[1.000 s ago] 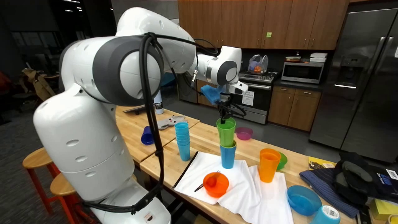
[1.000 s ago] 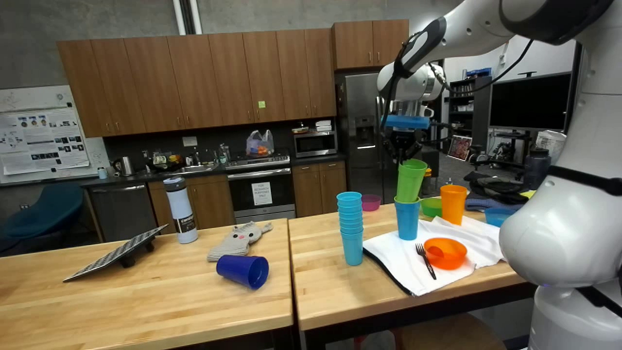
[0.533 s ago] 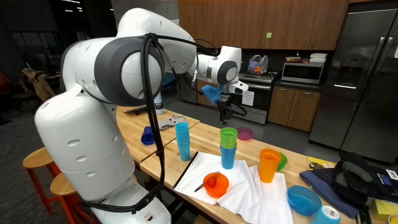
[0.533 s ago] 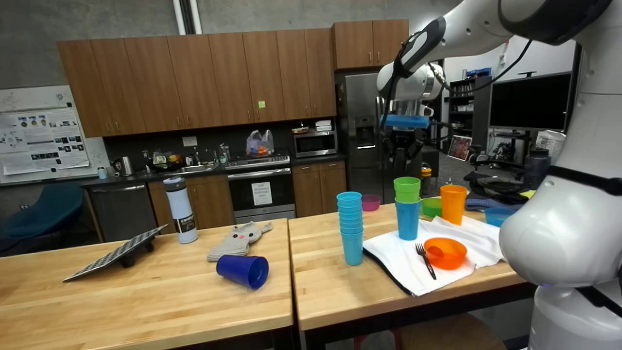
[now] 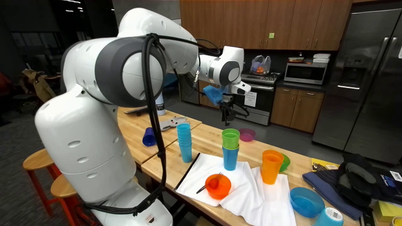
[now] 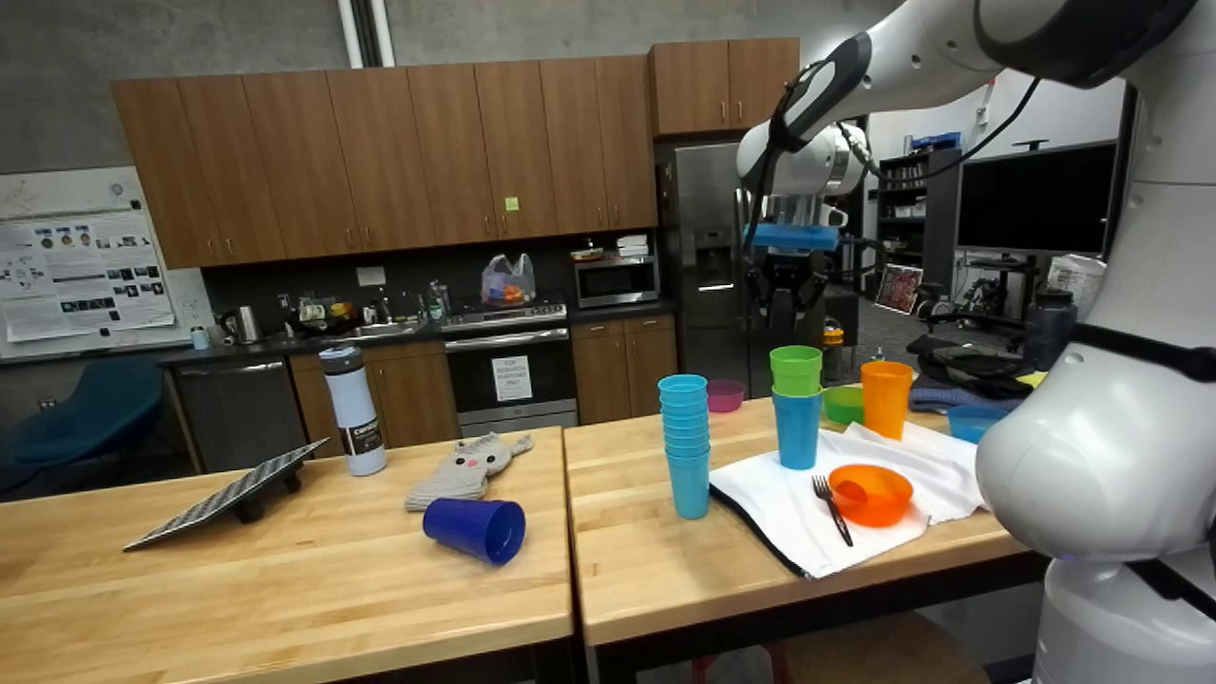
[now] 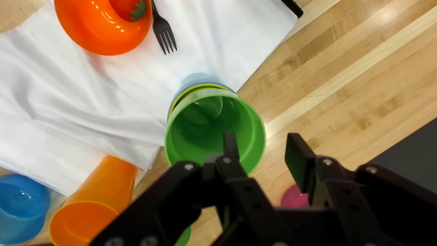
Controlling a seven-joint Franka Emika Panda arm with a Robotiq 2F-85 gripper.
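My gripper [image 7: 262, 143] is open and holds nothing. Its black fingers also show in both exterior views [image 5: 228, 119] [image 6: 784, 318], a short way above a green cup. The green cup [image 7: 182, 136] stands upright inside a blue cup, with its upper part showing in both exterior views [image 5: 230, 138] [image 6: 796, 370]. A yellow rim [image 7: 175, 102] shows between the green and blue cups. The blue cup [image 5: 230, 160] [image 6: 797, 437] stands on a white cloth [image 5: 207, 163]. In the wrist view one finger overlaps the green cup's mouth and the other is beyond its rim.
An orange cup [image 5: 272, 168] and green bowl [image 6: 844, 406] stand to one side. An orange bowl [image 6: 872, 499] holding a red strawberry-like item and a black fork [image 7: 164, 32] lie on the cloth. A stack of light blue cups [image 6: 686, 456] and a pink bowl [image 5: 247, 135] are nearby.
One second ago my gripper held the green cup's rim, partly in the blue cup. Half a second ago the gripper was open and the cup had dropped deeper. Nothing visibly moved since.
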